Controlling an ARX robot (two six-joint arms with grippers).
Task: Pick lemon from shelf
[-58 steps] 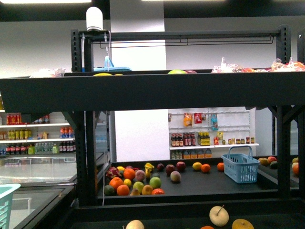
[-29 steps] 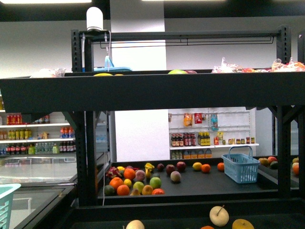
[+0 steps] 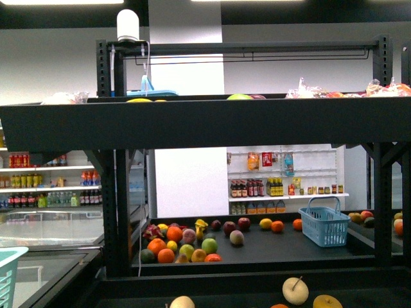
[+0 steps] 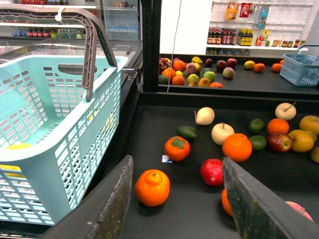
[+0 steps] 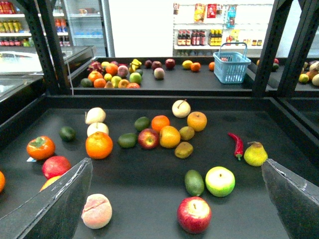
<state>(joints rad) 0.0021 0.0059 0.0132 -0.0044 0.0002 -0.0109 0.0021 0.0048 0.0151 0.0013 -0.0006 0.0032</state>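
The right gripper (image 5: 177,164) has its jaws spread wide and empty above the lower deck of the shelf (image 5: 279,129), and the left gripper (image 4: 177,164) likewise hangs with jaws apart and holding nothing, over an orange (image 4: 152,187) and beside the pale blue basket (image 4: 60,144). Outward from the right jaws, the lemon (image 5: 255,154) appears to be one of the small dull-yellow ovals, lying on the deck by the middle cluster and near a green apple (image 5: 220,181). The main risk is picking the wrong fruit: the yellow-orange apples (image 5: 169,136) in the middle cluster are close in colour. The other fruit lies so near that a wide jaw may catch it or knock it against the lemon, and the smooth oval could roll off across the flat deck if one finger touches first. The black upright (image 5: 271,45) on the right side may also crowd the arm's reach
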